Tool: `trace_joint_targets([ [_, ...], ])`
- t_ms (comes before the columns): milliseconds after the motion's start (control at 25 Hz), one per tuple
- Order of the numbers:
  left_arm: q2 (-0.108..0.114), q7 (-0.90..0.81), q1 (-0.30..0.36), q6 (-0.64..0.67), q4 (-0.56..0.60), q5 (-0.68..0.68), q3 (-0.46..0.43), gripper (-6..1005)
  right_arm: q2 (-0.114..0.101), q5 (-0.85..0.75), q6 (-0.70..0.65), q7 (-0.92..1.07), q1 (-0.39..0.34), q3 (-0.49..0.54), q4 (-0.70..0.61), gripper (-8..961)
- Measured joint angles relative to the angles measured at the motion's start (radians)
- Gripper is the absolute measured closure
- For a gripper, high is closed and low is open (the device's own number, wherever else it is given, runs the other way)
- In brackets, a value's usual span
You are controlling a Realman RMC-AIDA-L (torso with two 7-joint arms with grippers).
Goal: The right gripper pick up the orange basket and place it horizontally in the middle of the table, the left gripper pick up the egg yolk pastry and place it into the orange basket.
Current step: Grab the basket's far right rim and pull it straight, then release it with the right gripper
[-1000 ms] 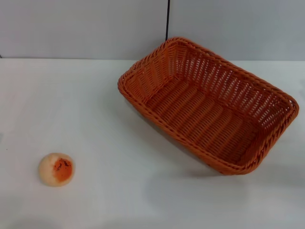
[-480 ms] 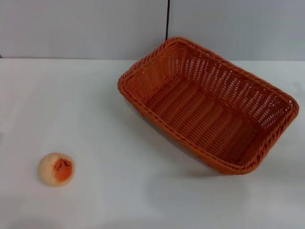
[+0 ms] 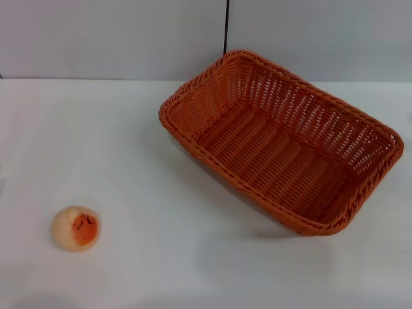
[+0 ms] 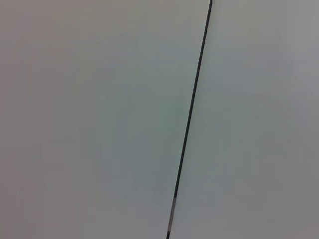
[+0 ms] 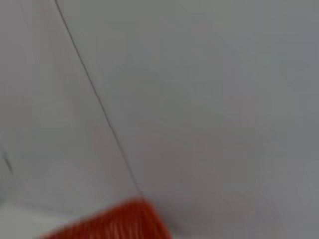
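The orange basket stands empty on the white table, right of centre and turned at a slant, its far corner near the back wall. A blurred edge of the orange basket also shows in the right wrist view. The egg yolk pastry lies alone near the front left of the table, orange patch facing up. Neither gripper appears in any view. The left wrist view holds only a grey wall with a dark seam.
A grey wall with a vertical dark seam runs behind the table. Bare white tabletop lies between the pastry and the basket and along the front edge.
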Motion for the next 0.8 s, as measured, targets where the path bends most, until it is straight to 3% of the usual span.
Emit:
trace_joint_targets([
  [160, 0.000, 0.000, -0.001, 0.000, 0.000, 0.000, 0.000, 220, -0.067, -0.210, -0.176, 0.242, 0.118, 0.020, -0.092, 232],
  [320, 0.000, 0.000, 0.003, 0.001, 0.000, 0.000, 0.000, 223, -0.109, -0.312, -0.282, 0.340, 0.221, 0.037, -0.077, 236],
  [560, 0.000, 0.000, 0.022, 0.006, -0.001, 0.000, 0.000, 228, -0.124, -0.425, -0.249, 0.419, 0.297, -0.032, 0.018, 242],
  [800, 0.000, 0.000, 0.032, 0.009, -0.002, 0.000, 0.000, 233, -0.114, -0.486, -0.109, 0.423, 0.318, -0.110, 0.123, 248],
])
